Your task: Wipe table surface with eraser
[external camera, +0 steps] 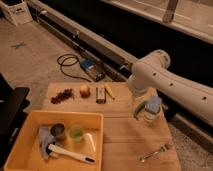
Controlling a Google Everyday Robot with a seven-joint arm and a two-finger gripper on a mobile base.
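The hand (144, 111) hangs well above the table (125, 137), its fingers apart and nothing clearly clamped between them. A blue pad (153, 104) sits lower than the hand; whether they touch I cannot tell. The eraser (100, 93) lies flat on the table, well apart from the hand, out to its picture-left and toward the far edge. Just beyond the eraser, on the side away from the hand, sits a small round fruit (85, 90). A thin yellowish stick (109, 91) lies beside the eraser on the hand's side. A metal fork (155, 151) lies nearer the camera than the hand. A yellow bin (30, 120) stands nearer the camera than the eraser.
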